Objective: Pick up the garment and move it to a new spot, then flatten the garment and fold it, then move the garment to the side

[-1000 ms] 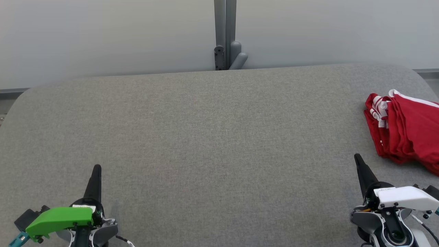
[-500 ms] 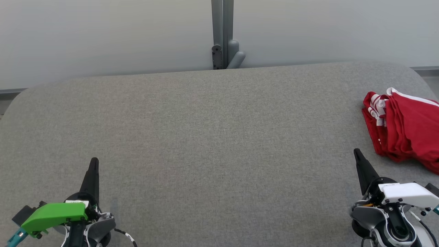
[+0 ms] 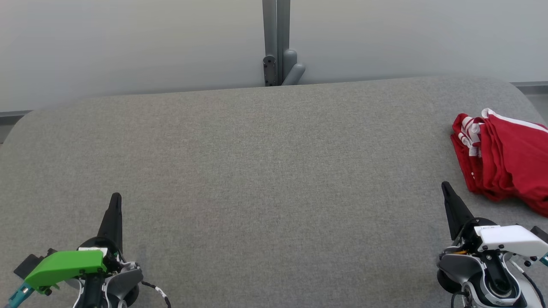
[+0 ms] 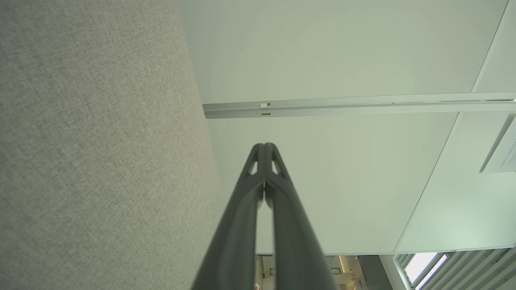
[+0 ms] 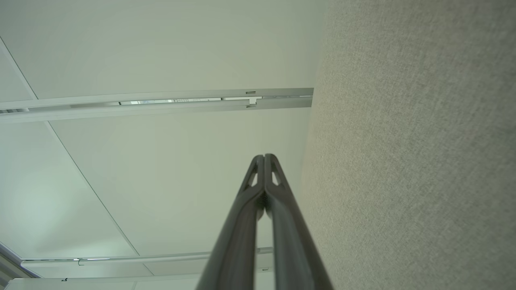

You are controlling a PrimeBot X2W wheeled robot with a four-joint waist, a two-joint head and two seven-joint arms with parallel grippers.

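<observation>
- A wide grey felt-covered table with rounded corners (image 3: pixel 274 171) spreads before the robot, its far edge against a pale, plain wall panel (image 3: pixel 128 42).
- A grey metal post (image 3: pixel 276 38) rises behind the middle of that far edge, with a small bracket and stub at its foot.
- In the left wrist view a pale aluminium rail (image 4: pixel 354 105) crosses the wall panels, and a white sheet of paper (image 4: pixel 500 151) hangs at the right edge, its print too small to read.
- A short strip of grey tabletop lies between the right gripper (image 3: pixel 445 186) and the red fabric garment with white trim (image 3: pixel 509 162); the two are near but apart.
- Count: one table, one post, one garment, two grippers, each with two long dark fingers.
- The left gripper (image 3: pixel 115 197) sits at the table's near left under a bright green plastic wrist cover (image 3: pixel 64 265); its fingers are pressed together tip to tip with nothing between them, as the left wrist view confirms.
- The right gripper sits at the near right under a white plastic wrist cover (image 3: pixel 509 239); its jaws are likewise closed flat against each other and empty.
- The garment lies on the table's right end, partly cut off by the head view's right edge.
- It is gathered in soft stacked layers, with white stripes bunched at its far left corner and a white band along its top edge.
</observation>
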